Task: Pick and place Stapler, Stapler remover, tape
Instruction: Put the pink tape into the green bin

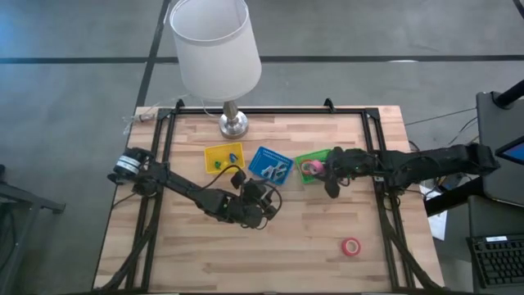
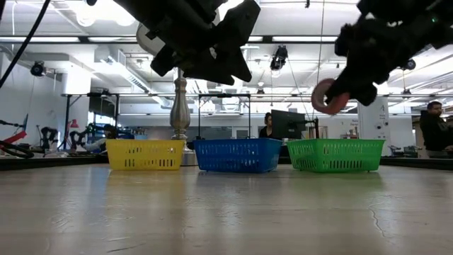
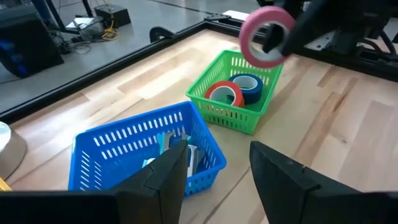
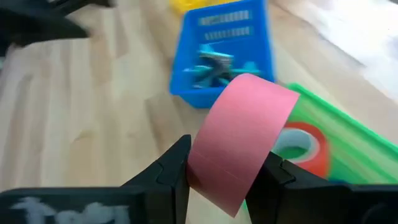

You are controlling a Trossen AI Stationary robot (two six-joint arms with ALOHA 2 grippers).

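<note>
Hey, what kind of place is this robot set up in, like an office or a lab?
Probably a robotics lab or open workshop. The low view shows an exposed ceiling with strip lights, a monitor and a person at benches behind the wooden table, plus cabled equipment on the floor.

Right gripper (image 1: 327,174) holds a tape roll (image 4: 242,140) above the near edge of the end tray (image 3: 214,93); two more rolls (image 3: 236,90) lie in that tray below it. Middle tray (image 1: 270,164) sits beside, left gripper (image 1: 264,203) before it. Another roll (image 1: 351,247) lies well apart on the table (image 1: 311,238).
</note>
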